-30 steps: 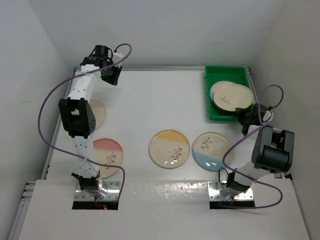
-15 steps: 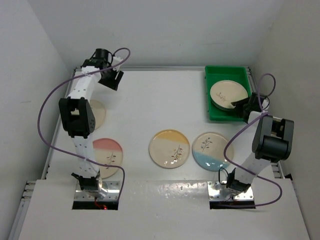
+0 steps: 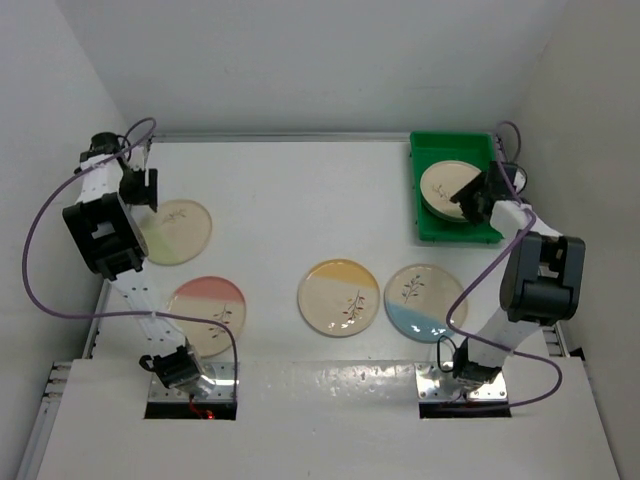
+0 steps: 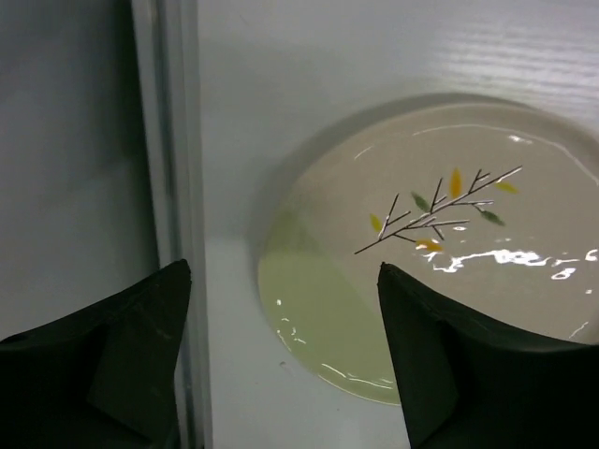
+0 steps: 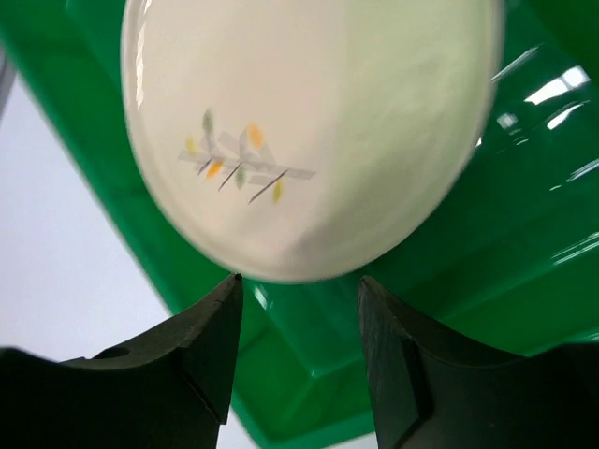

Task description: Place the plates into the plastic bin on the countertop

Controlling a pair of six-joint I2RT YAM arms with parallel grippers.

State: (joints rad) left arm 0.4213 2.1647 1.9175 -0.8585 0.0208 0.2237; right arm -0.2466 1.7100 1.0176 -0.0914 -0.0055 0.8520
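On the white countertop [image 3: 300,200] lie a green-segment plate [image 3: 175,232], a pink one [image 3: 205,313], a yellow one [image 3: 339,297] and a blue one [image 3: 422,288]. My left gripper [image 3: 137,188] hovers open over the green-segment plate's left edge [image 4: 440,234], jaws [image 4: 283,269] wide with nothing between them. The green plastic bin [image 3: 418,190] at the back right holds a cream plate [image 3: 452,186]. My right gripper [image 3: 472,196] stands open at that plate's near rim [image 5: 309,122]; its fingertips [image 5: 299,280] are apart over the bin floor [image 5: 309,355].
The countertop's thin metal edge [image 4: 168,140] and the left wall run right beside my left fingers. The right wall stands close to the right of the bin. Purple cables loop off both arms.
My left arm swung from the back of the table to the left, over the green-segment plate, and opened. My right gripper opened over the bin; its plate now lies there.
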